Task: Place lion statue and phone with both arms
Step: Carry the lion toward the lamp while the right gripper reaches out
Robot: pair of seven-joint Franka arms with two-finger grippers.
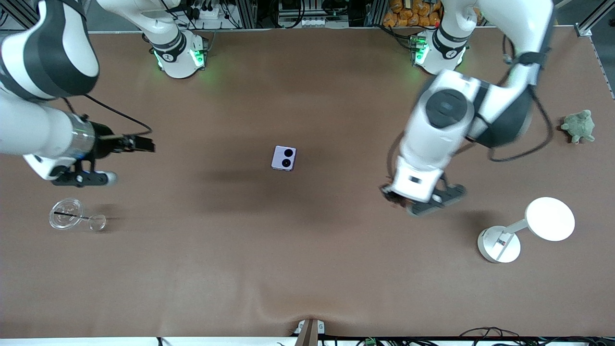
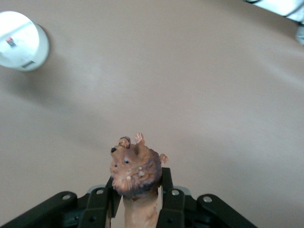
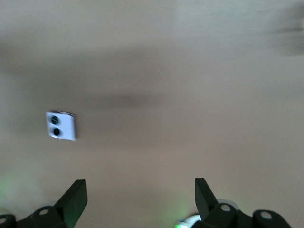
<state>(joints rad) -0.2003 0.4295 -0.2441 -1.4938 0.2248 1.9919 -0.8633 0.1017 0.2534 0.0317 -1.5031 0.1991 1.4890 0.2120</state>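
My left fingers (image 2: 137, 202) are clamped on the lion (image 2: 135, 166), head outward, hanging over bare desk (image 1: 307, 269) beside the white lamp (image 1: 526, 230). My right fingers (image 3: 140, 197) spread wide and empty over the right arm's end. The phone (image 1: 284, 158) lies flat mid-desk between both arms, cameras up, with open room all round; the left looks nearer.

A brown table (image 1: 307, 269) is carrying a lavender phone (image 1: 284, 158) at its middle, a green plush turtle (image 1: 579, 126) and a white lamp (image 1: 526, 229) toward the left arm's end, and clear glassware (image 1: 72, 215) toward the right arm's end.
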